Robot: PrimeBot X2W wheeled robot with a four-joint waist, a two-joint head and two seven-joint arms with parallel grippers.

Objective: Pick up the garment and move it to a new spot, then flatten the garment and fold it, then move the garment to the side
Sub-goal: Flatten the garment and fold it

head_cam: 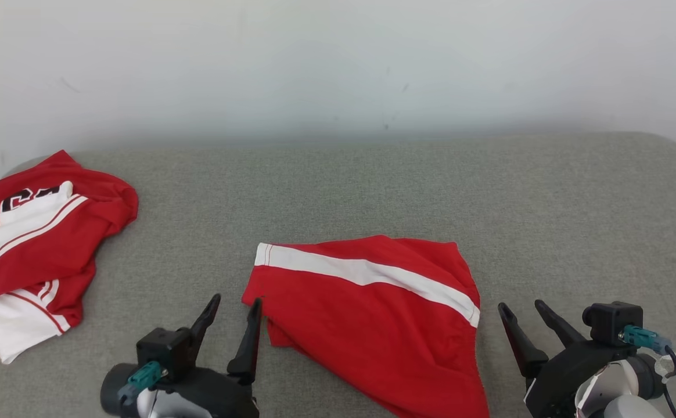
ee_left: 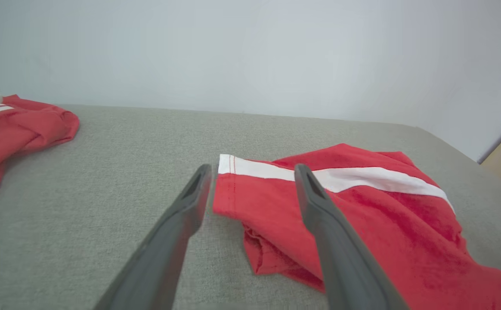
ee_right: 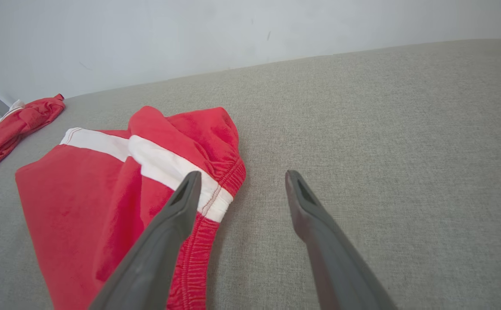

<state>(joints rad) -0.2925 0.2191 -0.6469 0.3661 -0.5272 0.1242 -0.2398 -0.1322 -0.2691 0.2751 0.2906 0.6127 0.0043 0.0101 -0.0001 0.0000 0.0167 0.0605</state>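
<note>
The grey padded surface [head_cam: 373, 186] is shown with the red garment [head_cam: 373, 313], white-striped, lying crumpled at its near middle, the lower edge cut off by the frame. Its elastic waistband [ee_right: 227, 172] is made out from the right wrist view. A red-and-white jersey [head_cam: 42, 249] is heaped far left, its black print half hidden. The left gripper [head_cam: 236, 299] and right gripper [head_cam: 521, 305] are held spread either side of the garment, nothing gripped.
</note>
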